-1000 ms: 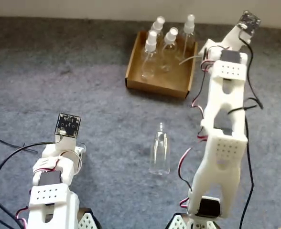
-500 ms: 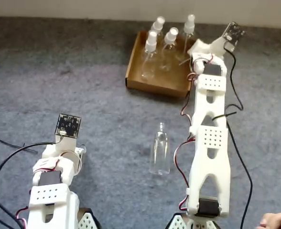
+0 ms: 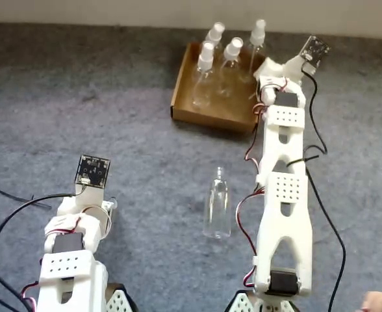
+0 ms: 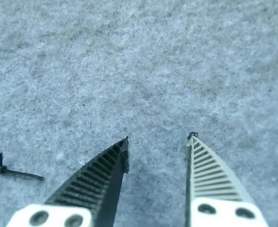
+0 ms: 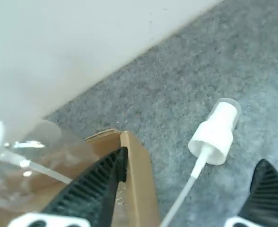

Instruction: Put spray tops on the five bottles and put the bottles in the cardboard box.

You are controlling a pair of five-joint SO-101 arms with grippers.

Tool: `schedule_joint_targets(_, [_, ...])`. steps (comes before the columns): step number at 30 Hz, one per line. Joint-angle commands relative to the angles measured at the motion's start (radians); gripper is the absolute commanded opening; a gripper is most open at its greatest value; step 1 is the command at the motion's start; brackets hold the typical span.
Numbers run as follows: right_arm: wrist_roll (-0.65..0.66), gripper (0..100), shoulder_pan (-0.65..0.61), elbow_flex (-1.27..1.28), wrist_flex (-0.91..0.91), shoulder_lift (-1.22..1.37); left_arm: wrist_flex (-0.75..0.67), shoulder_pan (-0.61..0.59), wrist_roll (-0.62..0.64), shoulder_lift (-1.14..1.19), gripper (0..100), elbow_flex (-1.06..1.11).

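Observation:
A cardboard box (image 3: 178, 104) at the far side of the carpet holds several clear bottles with white spray tops (image 3: 206, 57). One clear bottle (image 3: 217, 207) with a bare neck sits on the carpet between the arms. A loose white spray top (image 5: 215, 135) with its thin tube lies on the carpet just outside the box corner (image 5: 135, 163). My right gripper (image 5: 192, 158) is open, its fingers either side of that top and corner; from above it is at the box's far right corner (image 3: 267, 67). My left gripper (image 4: 159, 137) hangs open over bare carpet.
Grey carpet covers the table, with a pale wall along the far edge. The left arm (image 3: 74, 227) sits at the near left with black cables beside it. A small black bit (image 4: 2, 168) lies on the carpet near the left gripper.
The right arm has swung left, bringing its gripper from beside the box to the box's far right corner. The left arm and the bare bottle have not moved.

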Motion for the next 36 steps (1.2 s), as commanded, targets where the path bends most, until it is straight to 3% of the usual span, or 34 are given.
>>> schedule_joint_targets(1, [0.1, 36.1, 0.015, -0.039, -0.015, -0.013, 0.0, -0.008, -0.003, -0.013, 19, -0.005])
schedule_joint_targets(10, [0.089, 36.1, 0.033, -0.038, -0.005, -0.005, -0.002, -0.008, -0.002, -0.012, 19, -0.007])
schedule_joint_targets(17, [0.087, 36.1, 0.105, -0.039, 0.176, -0.013, -0.002, -0.013, -0.002, -0.012, 19, -0.007])
schedule_joint_targets(31, [0.009, 35.6, 0.111, -0.117, 0.189, -0.005, 0.0, -0.013, -0.002, -0.012, 19, -0.005])
schedule_joint_targets(36, [0.009, 20.6, 0.145, -0.113, 0.193, -0.002, 0.0, -0.013, -0.002, -0.012, 19, -0.005])
